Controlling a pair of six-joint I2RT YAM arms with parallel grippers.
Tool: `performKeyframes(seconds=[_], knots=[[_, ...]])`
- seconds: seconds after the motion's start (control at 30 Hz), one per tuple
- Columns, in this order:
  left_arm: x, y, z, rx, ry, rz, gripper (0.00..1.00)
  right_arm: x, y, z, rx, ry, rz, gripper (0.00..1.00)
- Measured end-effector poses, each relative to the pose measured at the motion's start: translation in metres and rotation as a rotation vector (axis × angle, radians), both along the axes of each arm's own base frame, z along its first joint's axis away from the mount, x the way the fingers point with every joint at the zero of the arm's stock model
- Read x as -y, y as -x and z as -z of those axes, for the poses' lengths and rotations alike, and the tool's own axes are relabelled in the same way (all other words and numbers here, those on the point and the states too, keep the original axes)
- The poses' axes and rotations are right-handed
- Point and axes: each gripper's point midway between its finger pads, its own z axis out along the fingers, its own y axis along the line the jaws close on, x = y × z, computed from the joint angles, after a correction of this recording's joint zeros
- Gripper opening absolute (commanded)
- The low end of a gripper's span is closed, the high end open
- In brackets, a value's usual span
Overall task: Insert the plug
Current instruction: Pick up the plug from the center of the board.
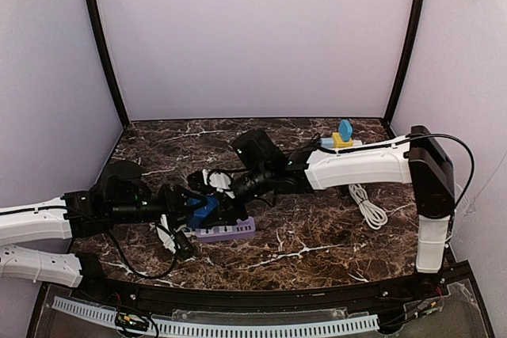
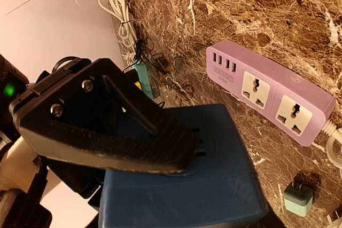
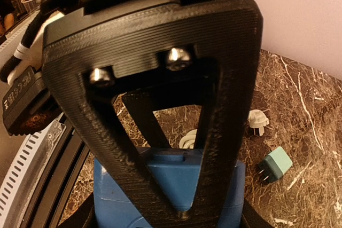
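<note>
1. We see the table [image 1: 317, 251] in dark brown marble, run through with white veins
2. The power strip [image 2: 270, 92] is lilac, and we note cream faces on its two sockets
3. The plug [image 2: 214, 185] is a solid deep blue
4. We find a small charger [image 2: 297, 198] in pale teal and an adapter [image 3: 258, 121] in white
5. The coiled cable [image 1: 368, 207] is white
6. The left arm [image 1: 32, 227] and right arm [image 1: 356, 165] wear white shells with black joints
7. The fingers [image 3: 112, 148] are matte black with fine ribbed lines
8. We spot a far piece [image 1: 343, 134] in blue over yellow
9. The walls [image 1: 253, 37] are a plain pale lilac-white
</note>
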Motion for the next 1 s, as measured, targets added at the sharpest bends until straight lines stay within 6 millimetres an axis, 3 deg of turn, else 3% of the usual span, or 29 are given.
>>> performKeyframes(seconds=[0.03,0.07,0.1,0.13,0.2,0.33,0.4,0.57,0.63,0.83,1.0], knots=[[0.0,0.0,0.0,0.0,0.002,-0.004,0.01,0.0,0.0,0.0,0.005,-0.001,0.0,0.02],[0.0,0.0,-0.001,0.001,0.003,-0.006,0.09,0.0,-0.001,0.0,0.009,-0.003,0.001,0.0],[-0.001,-0.001,-0.001,0.002,0.003,-0.008,0.25,-0.001,-0.001,-0.001,0.012,-0.005,0.002,0.0],[-0.001,-0.001,-0.001,0.005,0.002,-0.012,0.74,-0.001,-0.002,-0.001,0.014,-0.006,0.004,0.0],[-0.002,-0.004,-0.002,0.017,0.001,-0.02,0.96,0.0,-0.004,-0.002,0.023,-0.006,0.02,0.0],[-0.001,-0.014,-0.016,0.053,0.029,-0.072,0.99,0.011,-0.015,-0.004,0.062,-0.013,0.131,0.0],[-0.002,-0.022,-0.03,-0.035,0.068,-0.159,0.99,0.024,-0.022,-0.006,0.096,-0.035,0.212,0.0],[0.004,-0.044,-0.107,-0.46,0.388,-0.424,0.96,0.055,-0.042,-0.034,0.209,-0.224,0.431,0.0],[0.001,-0.045,-0.123,-0.659,0.524,-0.514,0.92,0.061,-0.05,-0.051,0.273,-0.33,0.52,0.0],[0.004,-0.054,-0.129,-1.313,0.822,-0.752,0.87,0.051,-0.04,-0.091,0.469,-0.537,0.62,0.0],[0.016,-0.054,-0.121,-1.616,0.881,-0.856,0.87,0.044,-0.038,-0.095,0.531,-0.57,0.642,0.0]])
